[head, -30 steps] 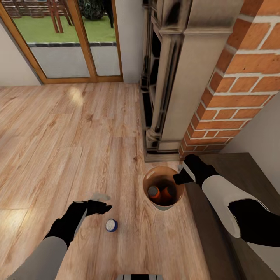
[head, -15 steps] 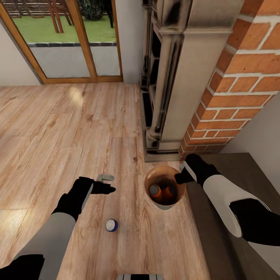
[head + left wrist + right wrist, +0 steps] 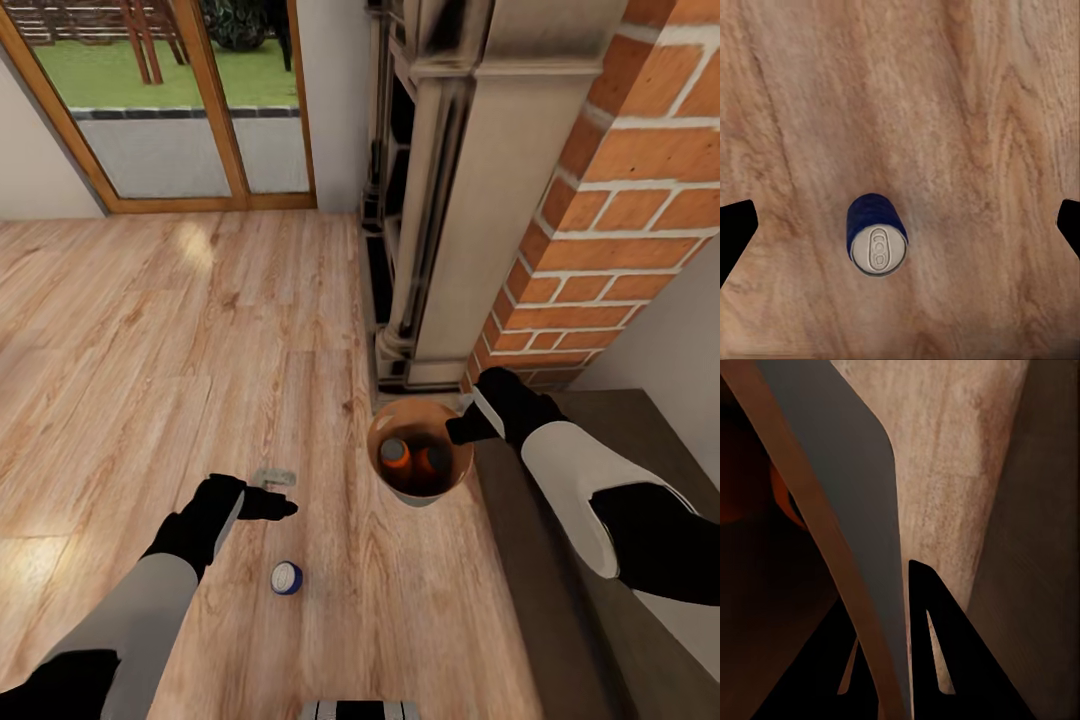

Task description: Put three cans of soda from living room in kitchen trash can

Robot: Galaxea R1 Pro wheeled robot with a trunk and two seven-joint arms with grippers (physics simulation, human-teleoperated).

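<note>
Your right gripper (image 3: 462, 432) is pinching the rim of the tash can (image 3: 419, 492), near the brick chimney (image 3: 610, 200). Two orange cans (image 3: 412, 459) are sitting inside it. Your left gripper (image 3: 282, 492) is hanging wide open over the wood floor (image 3: 150, 340), with the blue can (image 3: 286, 577) standing just near it.

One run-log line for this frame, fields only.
room: living room | right gripper: shut on grey tapered bin rim, two orange cans inside | left gripper: open above upright dark blue can on wood-plank floor
</note>
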